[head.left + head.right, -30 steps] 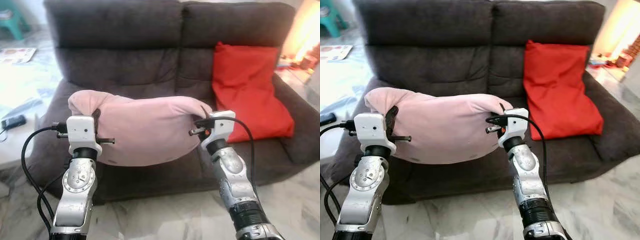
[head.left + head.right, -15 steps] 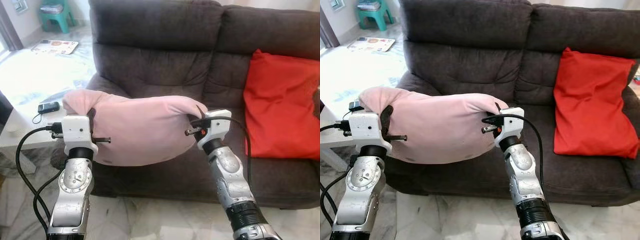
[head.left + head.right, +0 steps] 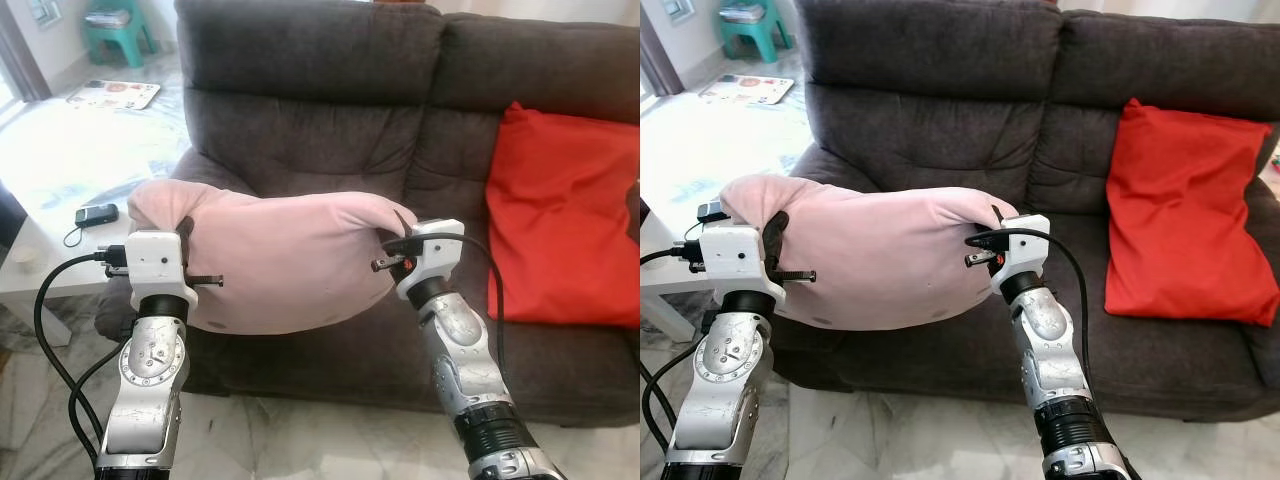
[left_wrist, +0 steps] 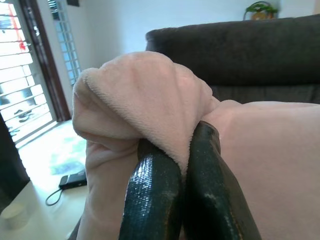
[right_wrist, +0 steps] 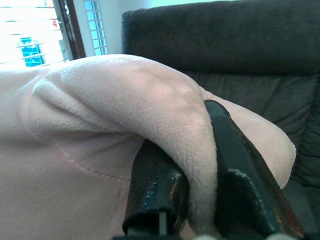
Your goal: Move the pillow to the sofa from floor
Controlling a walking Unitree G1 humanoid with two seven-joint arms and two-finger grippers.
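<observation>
A pale pink plush pillow [image 3: 285,255] hangs in the air between my two arms, in front of the left seat of the dark grey sofa [image 3: 310,110]. My left gripper [image 3: 184,227] is shut on the pillow's left corner, and its black fingers [image 4: 155,195] pinch a fold of the fabric. My right gripper [image 3: 400,226] is shut on the pillow's right corner, with its fingers [image 5: 235,175] clamped on the plush edge. The pillow sags below both grips and hides the front of the left seat cushion.
A red cushion [image 3: 560,215] leans on the sofa's right seat. A white low table [image 3: 60,180] stands at my left with a small dark device [image 3: 96,213] on it, and a magazine [image 3: 112,94] lies on the floor beyond. A teal stool [image 3: 115,30] is far left. Marble floor lies below.
One second ago the view swung left, so the sofa and red cushion shifted right and the table came in. Since half a second ago little differs. Both grippers keep hold of the pillow.
</observation>
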